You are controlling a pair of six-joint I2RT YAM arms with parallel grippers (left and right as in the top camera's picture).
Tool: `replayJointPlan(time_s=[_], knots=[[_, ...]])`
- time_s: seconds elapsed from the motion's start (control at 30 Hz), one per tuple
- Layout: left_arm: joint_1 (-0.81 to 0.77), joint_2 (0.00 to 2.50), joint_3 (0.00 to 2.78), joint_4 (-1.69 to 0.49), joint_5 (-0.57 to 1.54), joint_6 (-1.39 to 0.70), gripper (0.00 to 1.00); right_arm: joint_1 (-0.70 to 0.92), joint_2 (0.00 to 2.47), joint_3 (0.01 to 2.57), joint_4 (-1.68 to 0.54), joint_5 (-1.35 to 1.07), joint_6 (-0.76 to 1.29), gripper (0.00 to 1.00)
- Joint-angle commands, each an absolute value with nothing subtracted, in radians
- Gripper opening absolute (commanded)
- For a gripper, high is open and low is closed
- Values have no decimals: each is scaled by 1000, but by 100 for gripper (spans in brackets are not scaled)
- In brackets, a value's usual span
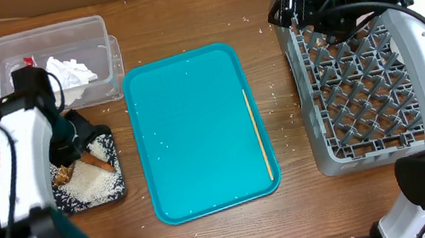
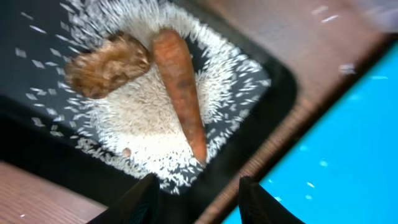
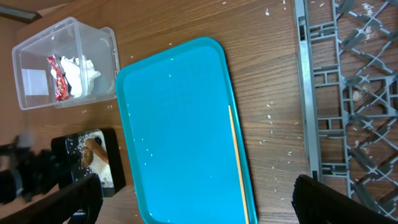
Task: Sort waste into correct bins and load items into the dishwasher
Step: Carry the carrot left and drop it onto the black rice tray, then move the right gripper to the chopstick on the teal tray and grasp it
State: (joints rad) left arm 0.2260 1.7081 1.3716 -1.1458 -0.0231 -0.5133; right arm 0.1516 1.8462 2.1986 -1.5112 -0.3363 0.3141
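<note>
**Overhead view.** The teal tray (image 1: 191,96) lay at table centre. At its 10 o'clock stood the clear tub (image 1: 42,31), holding the crumpled napkin (image 1: 71,73) and the red wrapper (image 1: 28,61). At its 8 o'clock lay the black tray (image 1: 116,191), holding the rice (image 1: 89,184), the carrot (image 1: 99,162) and the brown lump (image 1: 62,172). Judge the waste sorting as essentially complete. At 3 o'clock stood the dish rack (image 1: 312,119). Part of a white dish showed in it and none on the table, but the right arm covered its 12 o'clock end, so you could not confirm the loading. A thin wooden stick (image 1: 260,137) lay along the teal tray's 3 o'clock edge and was probably the one piece outstanding. Stray grains (image 1: 273,91) dotted the wood.

**Left wrist view.** The left gripper (image 2: 199,199) hung over the black tray, its jaws apart with nothing between them. The carrot lay across the rice, with the lump just beside it at 10 o'clock.

**Right wrist view.** The right gripper (image 3: 196,193) stood with its jaws wide apart, holding nothing. Nothing blocked your path to the stick.
</note>
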Motion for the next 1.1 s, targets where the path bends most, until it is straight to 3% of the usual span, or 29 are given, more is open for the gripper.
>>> replayJointPlan(time_s=[0.0, 0.1, 0.13, 0.2, 0.27, 0.3, 1.07], knots=[[232, 1516, 1403, -1151, -56, -520, 45, 155, 1848, 2196, -1509, -342, 315, 100], [247, 1399, 1403, -1141, -70, -551, 47, 155, 1848, 2196, -1509, -342, 315, 100], [250, 1370, 1403, -1135, -65, -551, 52, 155, 1848, 2196, -1509, -342, 315, 100], [249, 1328, 1403, -1127, -50, -550, 66, 155, 1848, 2196, -1509, -342, 315, 100], [248, 1302, 1403, -1136, -31, -546, 94, 155, 1848, 2196, -1509, -342, 315, 100], [248, 1298, 1403, -1148, -30, -546, 100, 155, 1848, 2196, -1509, -342, 315, 100], [274, 1419, 1401, -1122, -62, -546, 100, 155, 1848, 2196, -1496, -342, 315, 100]])
